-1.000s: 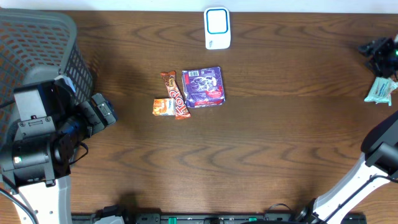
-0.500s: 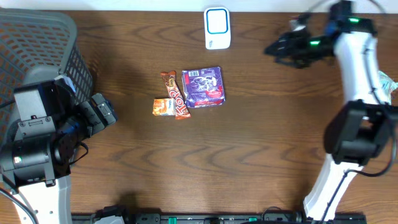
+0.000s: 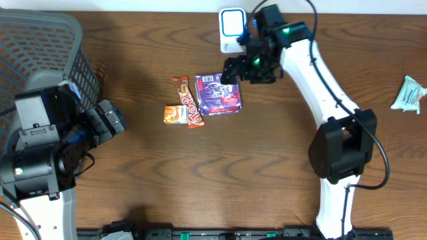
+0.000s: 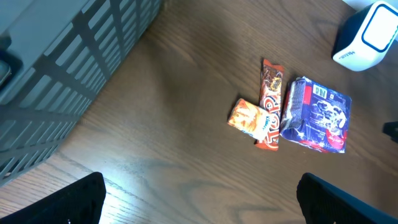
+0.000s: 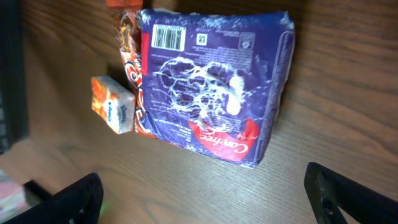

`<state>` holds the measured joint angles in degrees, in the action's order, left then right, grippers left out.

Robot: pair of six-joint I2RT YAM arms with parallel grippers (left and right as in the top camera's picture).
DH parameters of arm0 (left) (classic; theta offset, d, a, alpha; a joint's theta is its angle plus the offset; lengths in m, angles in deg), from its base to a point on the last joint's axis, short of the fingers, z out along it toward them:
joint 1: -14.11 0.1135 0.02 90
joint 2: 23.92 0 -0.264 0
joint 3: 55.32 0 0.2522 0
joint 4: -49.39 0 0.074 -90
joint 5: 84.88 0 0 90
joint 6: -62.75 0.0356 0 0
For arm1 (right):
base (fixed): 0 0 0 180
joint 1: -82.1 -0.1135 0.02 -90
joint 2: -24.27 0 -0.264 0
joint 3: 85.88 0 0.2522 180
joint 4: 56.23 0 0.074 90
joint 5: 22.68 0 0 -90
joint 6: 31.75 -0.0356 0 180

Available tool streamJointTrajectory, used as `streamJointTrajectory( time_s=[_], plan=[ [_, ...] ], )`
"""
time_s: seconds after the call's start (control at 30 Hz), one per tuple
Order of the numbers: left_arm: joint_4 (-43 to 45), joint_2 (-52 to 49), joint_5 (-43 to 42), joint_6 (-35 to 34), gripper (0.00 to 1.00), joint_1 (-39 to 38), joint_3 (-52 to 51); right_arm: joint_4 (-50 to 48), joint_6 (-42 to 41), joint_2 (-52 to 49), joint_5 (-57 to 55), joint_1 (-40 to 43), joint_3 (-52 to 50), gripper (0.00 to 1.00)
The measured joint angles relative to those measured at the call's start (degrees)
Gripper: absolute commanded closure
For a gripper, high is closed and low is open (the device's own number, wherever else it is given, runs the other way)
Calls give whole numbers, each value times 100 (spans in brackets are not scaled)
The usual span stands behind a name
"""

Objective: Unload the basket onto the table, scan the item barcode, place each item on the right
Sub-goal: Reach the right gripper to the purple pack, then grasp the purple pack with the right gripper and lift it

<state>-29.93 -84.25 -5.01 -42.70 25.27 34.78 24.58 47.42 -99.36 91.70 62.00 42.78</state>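
Hovering over the 1 o'clock corner of the purple Carefree packet [image 3: 217, 97], the right gripper [image 3: 232, 69] has its fingers spread wide, one at each lower corner of its wrist view, with nothing between them. The packet lies flat just above the middle of the wooden table [image 3: 267, 167], and its barcode [image 5: 166, 37] faces up on its far edge. A red-brown candy bar [image 3: 188, 101] lies against the packet's 9 o'clock side. A small orange packet [image 3: 175, 115] touches the bar at 8 o'clock.

The white scanner [image 3: 233, 30] stands at the table's 12 o'clock edge, close to the right arm. The left gripper [image 3: 110, 120] sits well apart at 9 o'clock beside the grey basket [image 3: 40, 53]. It is also spread open and holds nothing. A pale teal packet [image 3: 408, 93] lies at the 3 o'clock edge.
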Motion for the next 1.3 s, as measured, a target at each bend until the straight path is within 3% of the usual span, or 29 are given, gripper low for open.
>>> streamJointTrajectory(
  time_s=[0.7, 0.97, 1.1, 1.2, 1.3],
  plan=[
    [0, 0, 0, 0, 2, 0, 0, 114, -249, 0, -1263, -494, -26, 1],
    [0, 0, 2, 0, 2, 0, 0, -503, -387, 0, -1263, -304, -470, 1],
    [2, 0, 2, 0, 2, 0, 0, -927, -463, 0, -970, -85, -815, 12],
    [2, 0, 0, 0, 2, 0, 0, -1469, -549, 0, -586, 98, -1189, 27],
    [0, 0, 0, 0, 2, 0, 0, -1875, -566, 0, -345, 157, -1534, 27]
  ],
)
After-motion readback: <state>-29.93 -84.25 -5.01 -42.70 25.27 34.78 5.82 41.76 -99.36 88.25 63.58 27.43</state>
